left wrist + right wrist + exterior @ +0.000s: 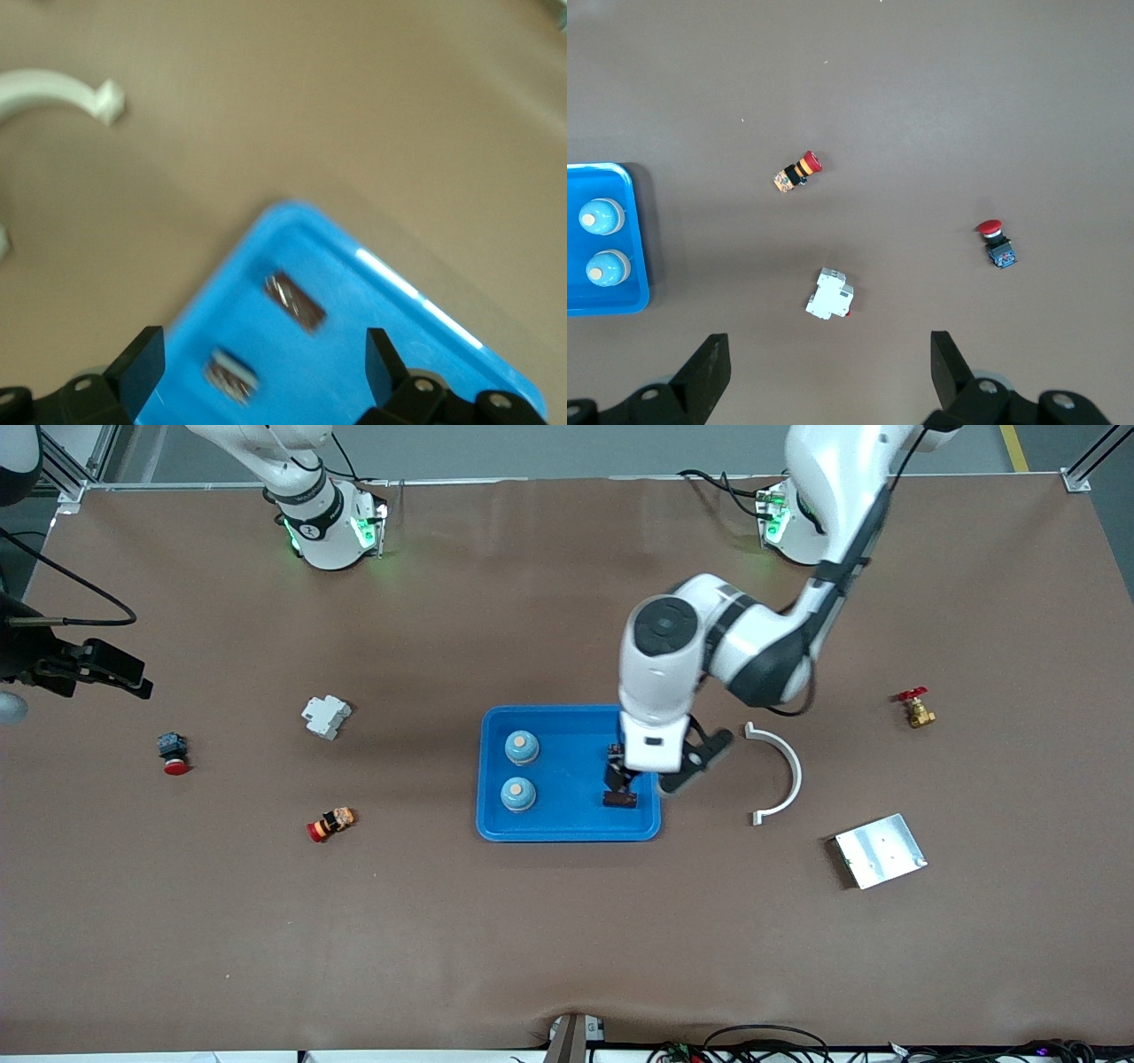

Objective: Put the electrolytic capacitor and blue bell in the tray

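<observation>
The blue tray (567, 824) lies mid-table. In it stand two blue bells (522, 747) (517, 794), toward the right arm's end. Two dark electrolytic capacitors lie in its other end, one (620, 800) near the rim and one (614, 755) partly hidden by a finger. My left gripper (660, 775) hangs open over that end. The left wrist view shows the tray (390, 354), one capacitor (232, 375) under the left gripper (261, 354) and the other (295, 301) beside it. My right gripper (828, 354) is open and empty, high above the table.
A white curved bracket (780, 775), a silver plate (880, 850) and a brass valve (915, 708) lie toward the left arm's end. A white breaker (325, 716), a red push button (174, 753) and an orange-red button (330, 824) lie toward the right arm's end.
</observation>
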